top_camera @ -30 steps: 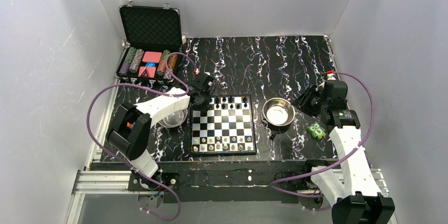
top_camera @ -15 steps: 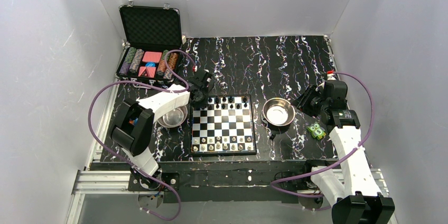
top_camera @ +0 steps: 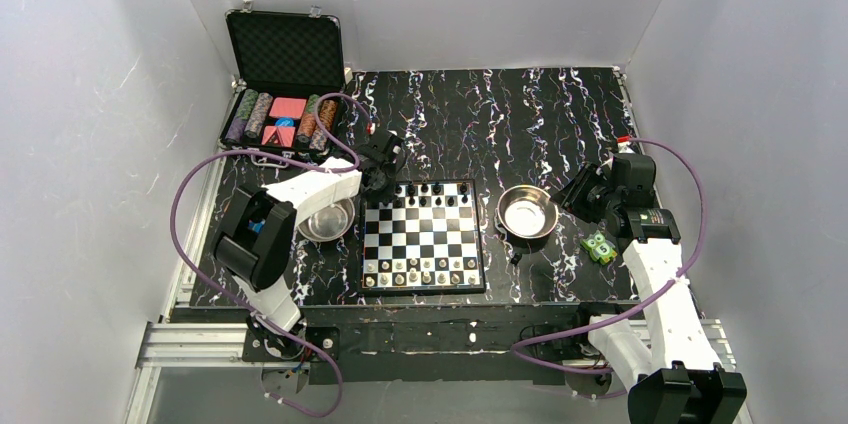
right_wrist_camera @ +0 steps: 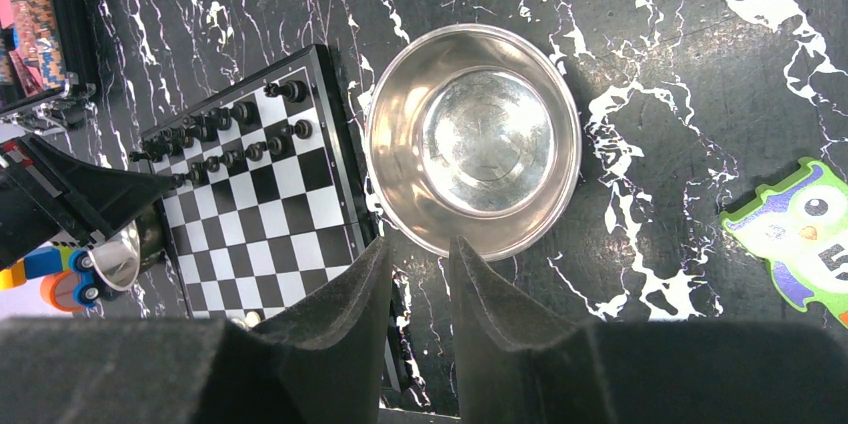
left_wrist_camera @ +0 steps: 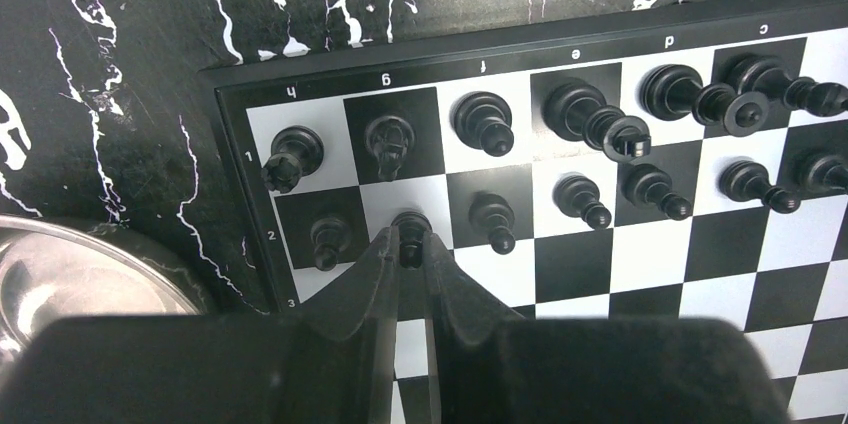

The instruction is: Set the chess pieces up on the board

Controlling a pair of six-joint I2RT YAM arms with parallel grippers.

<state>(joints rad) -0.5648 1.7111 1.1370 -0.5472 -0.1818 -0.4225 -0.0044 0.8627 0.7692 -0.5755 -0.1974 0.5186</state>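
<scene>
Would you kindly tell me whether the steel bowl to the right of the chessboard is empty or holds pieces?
Empty: the right wrist view looks straight into the bowl and shows only its bare, shiny bottom.

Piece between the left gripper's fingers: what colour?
Black; the piece shows best in the left wrist view.

White walls (top_camera: 430, 4) enclose a black marbled tabletop (top_camera: 540, 114).
</scene>
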